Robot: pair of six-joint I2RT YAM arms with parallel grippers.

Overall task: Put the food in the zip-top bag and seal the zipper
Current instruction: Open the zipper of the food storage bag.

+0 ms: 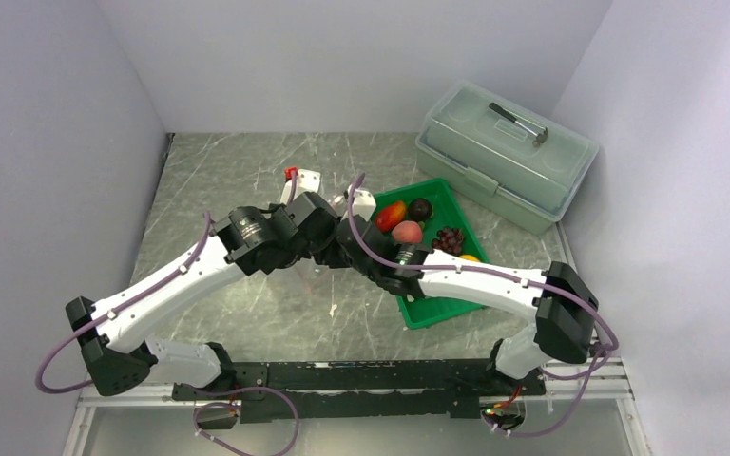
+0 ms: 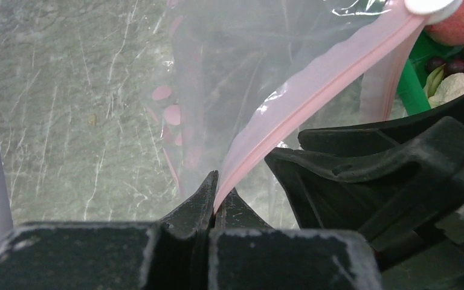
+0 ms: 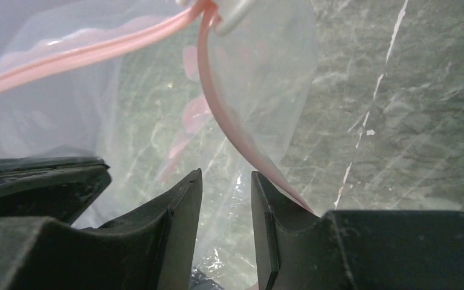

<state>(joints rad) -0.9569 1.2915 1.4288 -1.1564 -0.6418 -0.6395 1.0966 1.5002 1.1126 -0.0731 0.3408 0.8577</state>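
Observation:
The clear zip-top bag [image 2: 229,72] hangs between my two grippers above the table. My left gripper [image 2: 220,188] is shut on its pink zipper [image 2: 314,84], which runs up to a white slider [image 2: 429,5]. My right gripper [image 3: 226,175] is open beside the bag [image 3: 266,72]; the zipper [image 3: 96,51] loops past the outside of its right finger, and only clear film lies between the jaws. The food sits in the green tray [image 1: 437,309]: red-orange fruit [image 1: 390,215], dark purple ball [image 1: 421,208], pink peach [image 1: 407,232], grape bunch [image 1: 449,239].
A pale green lidded box [image 1: 506,152] stands at the back right, behind the tray. Both arms meet over the table's middle [image 1: 333,237]. Grey walls close in the left, back and right sides.

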